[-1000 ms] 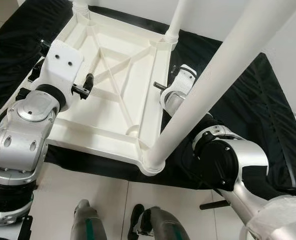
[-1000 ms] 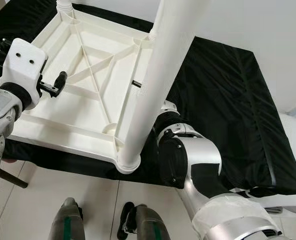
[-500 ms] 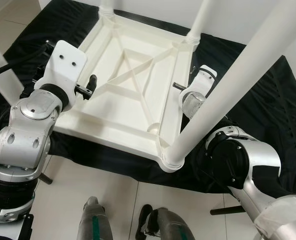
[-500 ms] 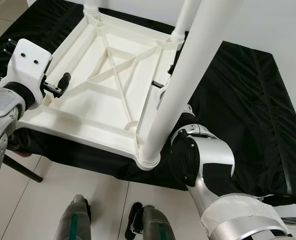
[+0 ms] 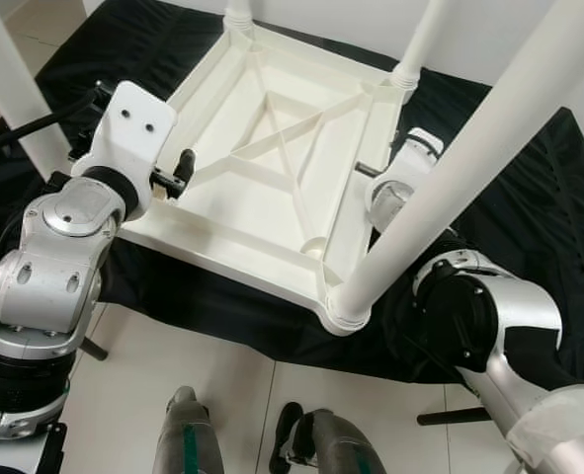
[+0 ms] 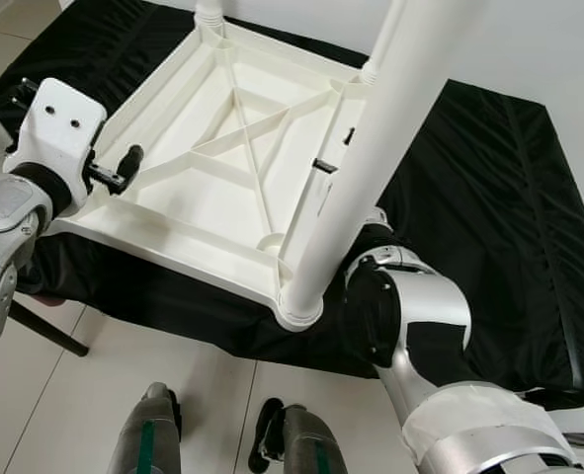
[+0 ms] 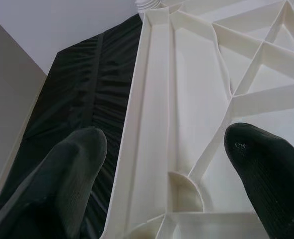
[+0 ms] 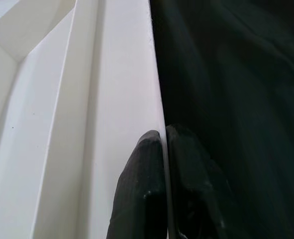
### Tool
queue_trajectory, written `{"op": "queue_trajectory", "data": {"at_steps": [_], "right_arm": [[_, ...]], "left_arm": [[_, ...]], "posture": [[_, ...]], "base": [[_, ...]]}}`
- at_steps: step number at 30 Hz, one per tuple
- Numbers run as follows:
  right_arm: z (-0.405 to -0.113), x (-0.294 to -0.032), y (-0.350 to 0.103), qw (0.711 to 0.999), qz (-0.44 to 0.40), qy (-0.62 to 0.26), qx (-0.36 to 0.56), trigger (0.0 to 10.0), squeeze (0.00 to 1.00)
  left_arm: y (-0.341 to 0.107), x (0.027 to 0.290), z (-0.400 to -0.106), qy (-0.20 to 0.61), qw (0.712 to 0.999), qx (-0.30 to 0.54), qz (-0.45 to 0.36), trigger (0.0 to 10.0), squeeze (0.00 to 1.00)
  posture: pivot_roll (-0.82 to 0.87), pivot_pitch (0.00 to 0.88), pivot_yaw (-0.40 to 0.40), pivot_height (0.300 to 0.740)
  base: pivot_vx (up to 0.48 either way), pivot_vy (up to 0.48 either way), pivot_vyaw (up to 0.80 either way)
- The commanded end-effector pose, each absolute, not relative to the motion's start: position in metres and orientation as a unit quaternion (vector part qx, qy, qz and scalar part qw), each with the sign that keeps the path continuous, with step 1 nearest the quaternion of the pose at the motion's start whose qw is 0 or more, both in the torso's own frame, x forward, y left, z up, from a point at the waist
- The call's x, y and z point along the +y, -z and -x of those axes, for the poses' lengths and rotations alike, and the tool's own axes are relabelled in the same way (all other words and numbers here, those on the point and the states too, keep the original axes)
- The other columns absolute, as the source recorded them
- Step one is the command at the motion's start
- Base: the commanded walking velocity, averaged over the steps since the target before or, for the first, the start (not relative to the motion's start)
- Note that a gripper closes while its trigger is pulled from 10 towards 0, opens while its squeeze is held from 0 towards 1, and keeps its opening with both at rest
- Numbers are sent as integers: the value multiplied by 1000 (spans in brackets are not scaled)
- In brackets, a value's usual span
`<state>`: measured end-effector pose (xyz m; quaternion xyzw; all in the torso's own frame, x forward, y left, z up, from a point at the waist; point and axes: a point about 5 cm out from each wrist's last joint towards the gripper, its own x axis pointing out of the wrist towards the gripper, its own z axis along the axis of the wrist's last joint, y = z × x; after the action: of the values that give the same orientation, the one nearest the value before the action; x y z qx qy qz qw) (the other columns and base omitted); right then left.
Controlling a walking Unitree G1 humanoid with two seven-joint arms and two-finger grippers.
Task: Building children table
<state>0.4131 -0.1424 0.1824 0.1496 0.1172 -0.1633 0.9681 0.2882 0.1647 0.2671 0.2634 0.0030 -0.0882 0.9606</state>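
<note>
Two grippers work on the white children table (image 5: pixel 272 188), which lies upside down on a black cloth (image 6: pixel 489 197) with its legs pointing up. One leg (image 5: pixel 450 168) stands at the near corner, close to the camera. The left gripper (image 7: pixel 161 164) is at the table's left rim, and its fingers (image 7: pixel 77 169) are wide apart, one on each side of the rim. The right gripper (image 8: pixel 161 164) is at the right rim, with its two fingers pressed together on the thin edge of the table. Below, the robot's feet (image 5: pixel 301 444) stand on a light tiled floor (image 5: pixel 153 365).
</note>
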Motion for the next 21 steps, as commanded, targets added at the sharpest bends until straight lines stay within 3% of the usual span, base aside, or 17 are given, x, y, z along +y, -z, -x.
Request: {"op": "queue_trajectory", "data": {"at_steps": [1, 8, 17, 18, 20, 21], "right_arm": [[-412, -178, -193, 966, -124, 224, 49, 0, 0], [-412, -194, -207, 963, -111, 244, 14, 0, 0], [-420, -183, -220, 988, -80, 132, 3, 392, 0], [-420, -180, -222, 990, -65, 123, -6, 10000, 0], [-419, -180, -222, 991, -55, 123, -15, 10000, 0], [-418, -178, -219, 992, -61, 112, -20, 10000, 1000]], "left_arm": [[-267, 162, -286, 97, 960, 5, -262, 10000, 0], [-266, 161, -285, 97, 961, 6, -260, 10000, 0], [-265, 162, -284, 93, 962, 11, -255, 10000, 0], [-265, 161, -284, 93, 962, 11, -255, 10000, 0], [-265, 161, -284, 93, 963, 11, -254, 10000, 0], [-264, 161, -283, 92, 963, 11, -253, 10000, 0]], "posture": [[199, 201, -98, 740], [201, 205, -99, 740], [197, 212, -97, 740], [197, 212, -100, 740], [196, 212, -102, 740], [196, 210, -104, 740]], "base": [[0, 0, 0], [0, 0, 0], [0, 0, 0], [0, 0, 0], [0, 0, 0], [0, 0, 0]]}}
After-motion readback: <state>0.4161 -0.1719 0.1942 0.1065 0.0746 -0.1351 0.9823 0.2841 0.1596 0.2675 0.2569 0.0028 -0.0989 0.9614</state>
